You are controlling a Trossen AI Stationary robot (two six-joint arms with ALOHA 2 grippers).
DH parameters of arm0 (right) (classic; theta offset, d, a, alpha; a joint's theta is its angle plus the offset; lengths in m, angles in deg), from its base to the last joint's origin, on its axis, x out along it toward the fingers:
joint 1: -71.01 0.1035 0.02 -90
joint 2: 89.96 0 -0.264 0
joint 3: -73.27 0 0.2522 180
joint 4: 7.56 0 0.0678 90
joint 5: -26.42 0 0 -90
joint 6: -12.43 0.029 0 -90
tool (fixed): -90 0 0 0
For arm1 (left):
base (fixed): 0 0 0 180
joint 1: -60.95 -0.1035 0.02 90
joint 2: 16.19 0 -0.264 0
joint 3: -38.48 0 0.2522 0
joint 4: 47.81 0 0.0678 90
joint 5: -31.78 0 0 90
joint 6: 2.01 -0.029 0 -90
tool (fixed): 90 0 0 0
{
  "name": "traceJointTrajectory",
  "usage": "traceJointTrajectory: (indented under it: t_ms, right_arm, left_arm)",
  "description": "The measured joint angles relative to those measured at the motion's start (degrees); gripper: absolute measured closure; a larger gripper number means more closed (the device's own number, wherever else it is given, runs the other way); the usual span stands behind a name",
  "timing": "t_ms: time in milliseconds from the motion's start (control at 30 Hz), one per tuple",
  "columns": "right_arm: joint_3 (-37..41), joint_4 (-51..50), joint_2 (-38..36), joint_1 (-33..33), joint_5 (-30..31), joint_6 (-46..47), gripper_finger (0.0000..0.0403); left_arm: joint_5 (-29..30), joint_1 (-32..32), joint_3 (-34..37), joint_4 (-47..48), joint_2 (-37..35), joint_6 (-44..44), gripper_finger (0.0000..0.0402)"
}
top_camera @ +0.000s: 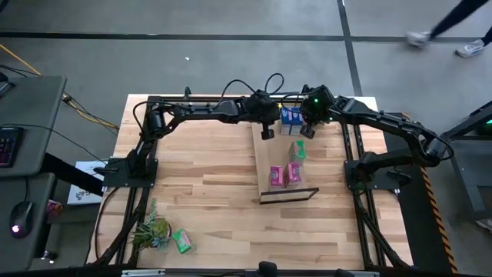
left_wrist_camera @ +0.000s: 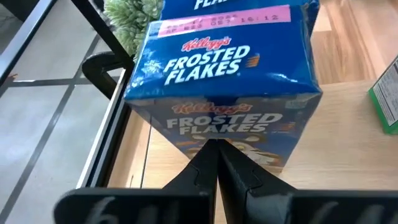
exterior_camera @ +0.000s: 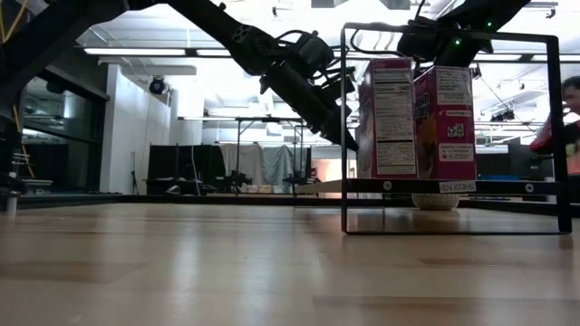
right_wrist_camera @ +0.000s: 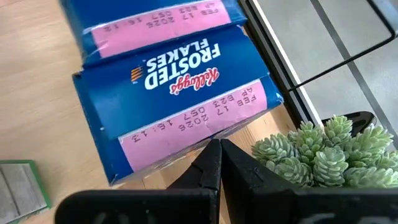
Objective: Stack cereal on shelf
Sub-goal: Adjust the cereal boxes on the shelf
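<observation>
The shelf (top_camera: 265,165) is a light-wood plank with a black wire frame (exterior_camera: 344,127). Two blue cereal boxes (top_camera: 290,115) stand side by side at its far end. A green box (top_camera: 297,150) is at mid-plank, and two pink boxes (top_camera: 284,175) stand upright near its front end. Another green box (top_camera: 183,241) lies on the table at the front left. My left gripper (left_wrist_camera: 217,149) is shut, its tips at one blue box's front face (left_wrist_camera: 224,130). My right gripper (right_wrist_camera: 219,146) is shut, its tips at the other blue box's lower edge (right_wrist_camera: 180,146). My left gripper points slanting down at the lower front face (left_wrist_camera: 211,134) of the nearer blue box with shut fingers; I cannot tell whether the tips touch it. My right gripper's shut tips stand at the pink-labelled edge (right_wrist_camera: 186,134) of a blue box; I cannot tell whether they touch it.
A spiky green plant (right_wrist_camera: 323,155) sits right beside my right gripper, by the shelf's wire frame (right_wrist_camera: 292,56). A second plant (top_camera: 152,229) stands at the table's front left. A person walks on the floor (top_camera: 446,31) beyond the table's far right.
</observation>
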Motion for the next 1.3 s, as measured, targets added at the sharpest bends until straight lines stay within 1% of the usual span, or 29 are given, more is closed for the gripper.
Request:
traceJointTrajectory:
  t_ms: [167, 533, 667, 733, 933, 1033, 1133, 1233, 1300]
  right_arm:
    - [0.0, -0.3, 0.0, 0.0, 2.0, 0.0, 0.0403]
    - [0.0, -3.4, 0.0, 0.0, 3.4, -0.5, 0.0403]
    - [0.0, -5.3, -0.5, 0.0, 3.7, -1.5, 0.0403]
    - [0.0, -6.6, -1.5, -0.3, 3.7, -1.7, 0.0403]
    - [0.0, -11.5, -7.0, -2.3, 3.5, -1.0, 0.0403]
    - [0.0, -13.3, -10.4, -3.1, 1.9, 0.2, 0.0403]
    - [0.0, -14.2, -13.3, -3.0, 0.4, 1.3, 0.0403]
    - [0.0, -14.4, -15.1, -3.1, 0.2, 2.3, 0.0403]
    - [0.0, -14.4, -15.9, -3.1, -1.4, 3.0, 0.0403]
  left_arm:
    - [0.4, 0.0, 0.0, 0.4, 0.0, -1.1, 0.0401]
    - [0.6, -0.7, -0.1, 1.8, -0.1, -1.4, 0.0402]
    - [2.2, -0.9, -0.1, 2.9, -0.5, -2.5, 0.0401]
    - [3.6, -1.1, -0.1, 4.1, -1.0, -3.2, 0.0401]
    - [4.6, -2.4, -0.2, 7.5, -2.8, -3.6, 0.0401]
    - [3.3, -3.4, -0.1, 8.4, -3.1, -2.3, 0.0402]
    - [1.2, -3.8, -0.1, 6.9, -3.3, -1.3, 0.0401]
    - [1.2, -3.9, -0.1, 5.8, -3.3, -1.2, 0.0401]
    - [1.2, -3.9, -0.1, 5.0, -3.3, -1.7, 0.0401]
